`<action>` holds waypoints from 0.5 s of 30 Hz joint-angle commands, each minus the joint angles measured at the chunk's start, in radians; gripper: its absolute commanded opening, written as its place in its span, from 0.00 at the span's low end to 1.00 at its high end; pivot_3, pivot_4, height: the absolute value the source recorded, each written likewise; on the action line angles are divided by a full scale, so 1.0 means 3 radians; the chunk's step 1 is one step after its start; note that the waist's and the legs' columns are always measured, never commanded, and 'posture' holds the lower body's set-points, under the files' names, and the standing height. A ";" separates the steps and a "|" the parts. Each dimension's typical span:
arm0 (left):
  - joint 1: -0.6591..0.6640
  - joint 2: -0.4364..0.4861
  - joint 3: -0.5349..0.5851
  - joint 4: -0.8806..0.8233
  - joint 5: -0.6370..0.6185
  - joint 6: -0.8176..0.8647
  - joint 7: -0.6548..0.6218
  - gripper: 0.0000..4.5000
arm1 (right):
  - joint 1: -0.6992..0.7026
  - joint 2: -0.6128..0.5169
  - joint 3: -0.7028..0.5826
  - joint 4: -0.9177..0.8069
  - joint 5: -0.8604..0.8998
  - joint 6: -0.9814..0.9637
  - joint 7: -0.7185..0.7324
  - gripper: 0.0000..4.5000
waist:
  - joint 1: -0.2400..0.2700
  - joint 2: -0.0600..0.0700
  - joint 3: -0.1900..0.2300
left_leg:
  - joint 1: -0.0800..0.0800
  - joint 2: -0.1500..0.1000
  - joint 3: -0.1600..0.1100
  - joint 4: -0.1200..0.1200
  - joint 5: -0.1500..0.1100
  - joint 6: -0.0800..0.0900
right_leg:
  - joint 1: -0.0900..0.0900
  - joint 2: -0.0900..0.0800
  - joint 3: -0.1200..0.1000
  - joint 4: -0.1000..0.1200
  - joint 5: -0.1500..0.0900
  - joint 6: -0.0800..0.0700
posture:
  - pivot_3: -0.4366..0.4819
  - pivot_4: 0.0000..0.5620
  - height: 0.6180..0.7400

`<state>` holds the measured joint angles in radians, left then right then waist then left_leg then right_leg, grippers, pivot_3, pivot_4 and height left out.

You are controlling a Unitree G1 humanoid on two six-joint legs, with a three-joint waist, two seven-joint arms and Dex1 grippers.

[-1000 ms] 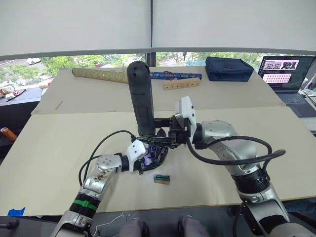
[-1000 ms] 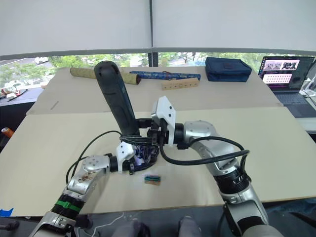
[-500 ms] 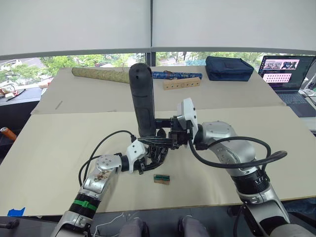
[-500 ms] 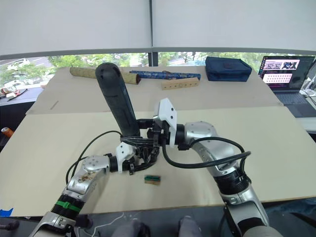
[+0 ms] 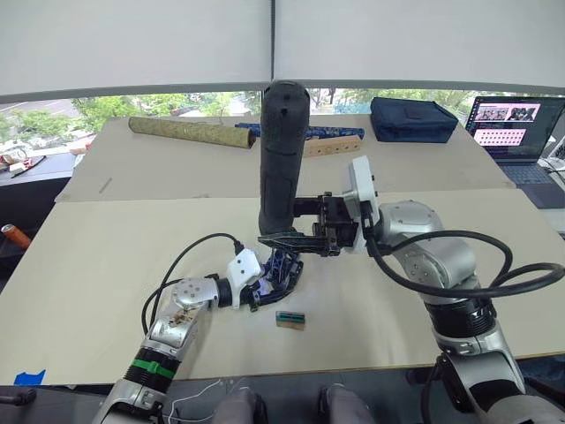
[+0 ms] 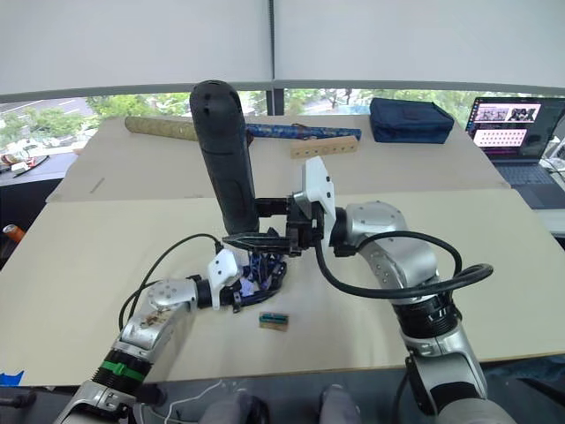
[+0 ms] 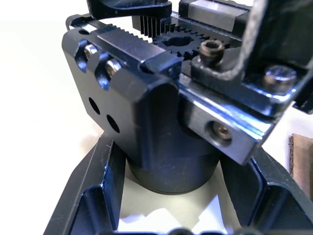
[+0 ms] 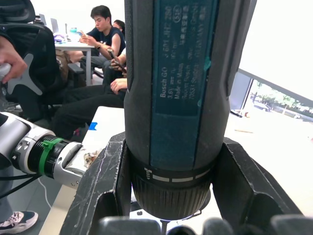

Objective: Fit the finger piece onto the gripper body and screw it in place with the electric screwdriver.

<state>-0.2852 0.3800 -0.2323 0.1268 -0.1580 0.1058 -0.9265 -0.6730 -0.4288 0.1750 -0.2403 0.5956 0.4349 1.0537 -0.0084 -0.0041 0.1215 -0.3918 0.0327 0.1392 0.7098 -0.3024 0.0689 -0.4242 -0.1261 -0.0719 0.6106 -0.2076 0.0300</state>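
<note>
The electric screwdriver (image 5: 281, 159), a thick black cylinder, stands nearly upright over the middle of the table. My right gripper (image 5: 297, 235) is shut on its lower end, and its fingers (image 8: 105, 186) clamp both sides of the collar (image 8: 171, 193). The thin bit (image 8: 162, 228) points down. Just below it the gripper body (image 5: 284, 265), a small black mechanism, rests on the table. My left gripper (image 5: 270, 284) is shut on it, its fingers (image 7: 93, 196) flanking the rounded base (image 7: 168, 171). I cannot tell the finger piece apart from the body.
A small green-and-tan block (image 5: 290, 319) lies in front of the gripper body. Along the table's far edge lie a long rolled tube (image 5: 181, 133), a wooden strip with holes (image 5: 331, 147) and a navy pouch (image 5: 413, 119). A laptop (image 5: 516, 119) is open at far right. Seated people (image 8: 100, 34) appear in the right wrist view.
My right arm has carried the screwdriver up and to the right, and it now stands straighter. The left gripper has stayed on the gripper body.
</note>
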 commanded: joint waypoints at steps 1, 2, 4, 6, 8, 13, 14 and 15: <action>0.0084 0.0001 -0.0075 0.0174 0.0093 0.0060 0.0031 0.51 | -0.0091 -0.0107 -0.0238 -0.0103 0.0142 0.0009 0.0084 0.42 | 0.0007 0.0000 0.0000 | 0.0000 0.0000 0.0000 0.0000 0.0000 0.0000 | 0.0000 -0.0001 0.0000 0.0000 0.0000 0.0000 | 0.48 0.27 1.00; 0.0084 -0.0016 -0.0055 0.0176 0.0044 0.0107 0.0025 0.51 | -0.0094 -0.0131 -0.0263 -0.0102 0.0192 0.0044 0.0099 0.42 | 0.0011 0.0000 0.0000 | 0.0000 -0.0001 0.0000 0.0000 -0.0001 0.0001 | 0.0000 -0.0003 -0.0001 0.0000 0.0000 0.0000 | 0.48 0.27 1.00; 0.0092 -0.0041 -0.0016 0.0196 0.0033 0.0092 0.0080 0.62 | -0.0096 -0.0191 -0.0329 -0.0120 0.0307 0.0100 0.0163 0.42 | 0.0025 0.0000 0.0001 | 0.0000 -0.0002 0.0000 0.0000 -0.0001 0.0002 | 0.0000 -0.0006 -0.0003 0.0000 0.0000 0.0000 | 0.48 0.27 1.00; 0.0089 -0.0035 -0.0003 0.0242 0.0089 0.0021 0.0122 0.84 | -0.0105 -0.0235 -0.0396 -0.0153 0.0438 0.0164 0.0224 0.42 | 0.0034 0.0000 0.0002 | 0.0000 -0.0002 0.0000 0.0000 -0.0002 0.0003 | 0.0000 -0.0008 -0.0006 -0.0001 0.0000 0.0000 | 0.48 0.27 1.00; 0.0111 -0.0024 0.0027 0.0269 0.0079 -0.0024 0.0119 1.00 | -0.0116 -0.0253 -0.0504 -0.0228 0.0652 0.0263 0.0238 0.42 | 0.0033 0.0000 0.0002 | 0.0000 -0.0002 0.0000 0.0000 -0.0002 0.0004 | 0.0001 -0.0011 -0.0008 -0.0001 0.0000 0.0000 | 0.48 0.27 1.00; 0.0169 0.0037 0.0065 0.0329 0.0067 -0.0112 0.0072 1.00 | -0.0173 -0.0260 -0.0683 -0.0398 0.1044 0.0497 0.0140 0.42 | 0.0022 0.0004 0.0003 | 0.0002 0.0003 -0.0004 -0.0002 -0.0002 0.0003 | 0.0000 -0.0014 -0.0009 0.0002 0.0000 -0.0001 | 0.48 0.27 1.00; 0.0173 0.0039 0.0068 0.0341 0.0072 -0.0129 0.0073 1.00 | -0.0189 -0.0247 -0.0692 -0.0417 0.1091 0.0532 0.0107 0.42 | 0.0019 0.0004 0.0002 | 0.0004 0.0003 -0.0005 -0.0003 -0.0003 0.0004 | -0.0001 -0.0015 -0.0008 0.0002 0.0001 -0.0001 | 0.48 0.27 1.00; 0.0178 0.0039 0.0070 0.0349 0.0072 -0.0140 0.0072 1.00 | -0.0195 -0.0236 -0.0693 -0.0435 0.1115 0.0548 0.0082 0.42 | 0.0017 0.0004 0.0002 | 0.0006 0.0003 -0.0006 -0.0006 -0.0004 0.0006 | 0.0000 -0.0017 -0.0008 0.0002 0.0001 -0.0002 | 0.48 0.27 1.00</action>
<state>-0.2692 0.3695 -0.2098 0.1623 -0.1604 0.0471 -0.9117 -0.7028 -0.5050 0.0067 -0.3304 0.8793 0.5899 1.0961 -0.0032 -0.0029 0.1222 -0.3893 0.0337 0.1372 0.7068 -0.3036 0.0708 -0.4240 -0.1314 -0.0742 0.6111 -0.2074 0.0294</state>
